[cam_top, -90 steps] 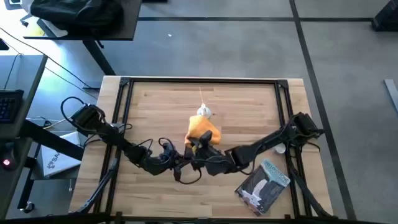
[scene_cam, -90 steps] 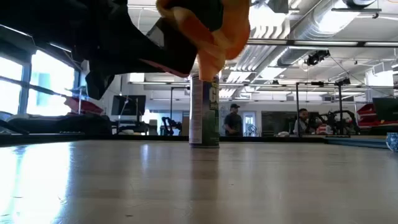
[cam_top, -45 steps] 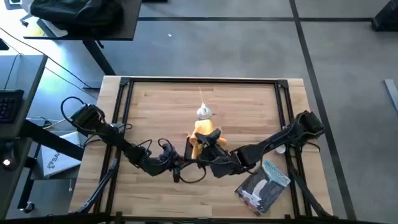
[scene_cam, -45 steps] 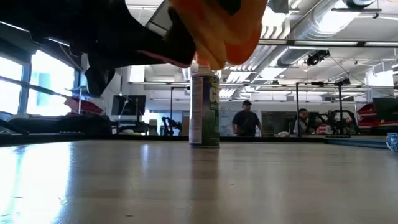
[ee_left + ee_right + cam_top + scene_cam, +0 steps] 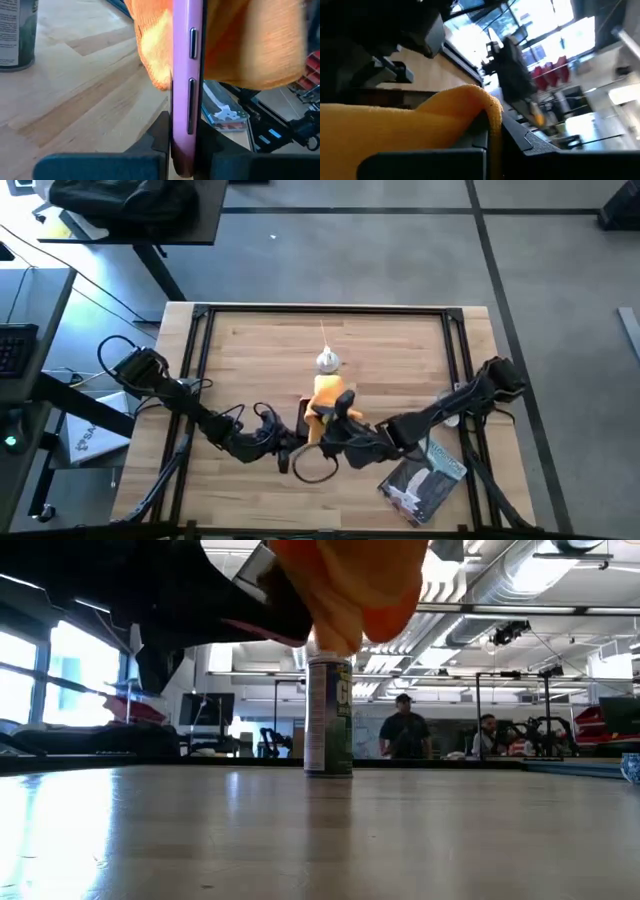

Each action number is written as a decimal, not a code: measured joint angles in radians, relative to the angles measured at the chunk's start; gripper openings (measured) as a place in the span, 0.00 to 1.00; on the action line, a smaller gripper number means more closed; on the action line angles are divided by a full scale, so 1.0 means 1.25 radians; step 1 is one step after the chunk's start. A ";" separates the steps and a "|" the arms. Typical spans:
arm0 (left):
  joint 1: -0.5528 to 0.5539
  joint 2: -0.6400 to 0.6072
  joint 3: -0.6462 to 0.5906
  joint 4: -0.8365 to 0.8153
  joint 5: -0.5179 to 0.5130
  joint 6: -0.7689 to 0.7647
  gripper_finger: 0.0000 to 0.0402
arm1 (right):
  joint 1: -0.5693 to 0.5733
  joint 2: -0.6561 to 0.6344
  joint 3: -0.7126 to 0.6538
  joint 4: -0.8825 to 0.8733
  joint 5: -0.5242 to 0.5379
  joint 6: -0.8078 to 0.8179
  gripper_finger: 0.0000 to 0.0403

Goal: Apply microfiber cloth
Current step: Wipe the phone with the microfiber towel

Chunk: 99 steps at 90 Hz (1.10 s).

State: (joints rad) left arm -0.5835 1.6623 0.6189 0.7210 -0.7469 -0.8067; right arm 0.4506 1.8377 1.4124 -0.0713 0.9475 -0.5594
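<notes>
Microfiber cloth [image 5: 327,393], clamped in the right pincer [image 5: 335,416], lay against the pink-edged phone [image 5: 183,90] gripped upright above the table [image 5: 400,350] by the left pincer [image 5: 302,423]; hard wiping could twist that phone loose.

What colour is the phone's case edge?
Pink, on the phone held in the left gripper; clearest in the left wrist view.

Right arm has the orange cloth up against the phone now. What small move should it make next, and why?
Probably a short wiping stroke along the phone's face. The left gripper holds the pink-edged phone on edge, and the right gripper presses the soft orange-yellow microfiber cloth against it, above the wooden table.
</notes>
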 joint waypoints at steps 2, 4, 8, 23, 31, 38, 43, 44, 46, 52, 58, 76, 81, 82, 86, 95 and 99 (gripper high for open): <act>0.000 0.000 0.000 0.002 0.000 0.002 0.04 | -0.003 0.006 0.000 0.000 -0.008 0.003 0.00; 0.000 0.000 0.000 0.006 -0.001 0.008 0.04 | -0.005 0.011 0.000 0.000 -0.015 0.004 0.00; 0.000 0.000 0.000 0.019 -0.001 0.019 0.04 | -0.010 0.021 0.000 0.001 -0.020 0.003 0.00; -0.001 0.000 0.000 0.023 -0.005 0.025 0.04 | -0.011 0.043 0.000 0.015 -0.042 0.001 0.00; -0.001 0.000 -0.001 0.023 -0.006 0.035 0.04 | -0.013 0.044 0.000 0.014 -0.032 -0.008 0.00; -0.002 0.000 -0.001 0.027 -0.012 0.036 0.04 | -0.015 0.044 0.000 0.017 0.002 -0.044 0.00; -0.003 0.000 -0.001 0.026 -0.012 0.037 0.04 | -0.016 0.044 0.000 0.021 0.027 -0.077 0.00; -0.003 0.000 -0.001 0.026 -0.012 0.038 0.04 | -0.016 0.044 0.000 0.022 0.032 -0.084 0.00; -0.004 0.000 -0.001 0.026 -0.012 0.039 0.04 | -0.017 0.044 0.000 0.025 0.041 -0.096 0.00; -0.004 0.000 -0.001 0.026 -0.012 0.040 0.04 | -0.019 0.043 0.000 0.030 0.069 -0.126 0.00; -0.004 0.000 -0.001 0.024 -0.012 0.039 0.04 | -0.024 0.043 0.000 0.030 0.088 -0.147 0.00; -0.004 0.000 -0.001 0.020 -0.008 0.041 0.04 | -0.032 0.042 0.000 0.062 0.117 -0.218 0.00; -0.004 0.000 -0.001 0.020 -0.006 0.041 0.04 | -0.035 0.042 0.000 0.077 0.129 -0.240 0.00; -0.004 0.000 -0.001 0.020 -0.006 0.041 0.04 | -0.036 0.042 0.000 0.080 0.132 -0.245 0.00; -0.004 0.000 -0.001 0.019 -0.004 0.042 0.04 | -0.036 0.041 0.000 0.084 0.143 -0.266 0.00; -0.005 0.000 -0.001 0.016 0.013 0.058 0.04 | -0.039 0.028 0.000 0.073 0.196 -0.304 0.00; -0.008 0.000 -0.001 0.018 0.022 0.072 0.04 | -0.042 0.016 0.000 0.060 0.212 -0.307 0.00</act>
State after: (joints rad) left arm -0.5934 1.6623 0.6182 0.7439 -0.7189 -0.7167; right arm 0.3982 1.8574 1.4123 0.0039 1.2119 -0.9437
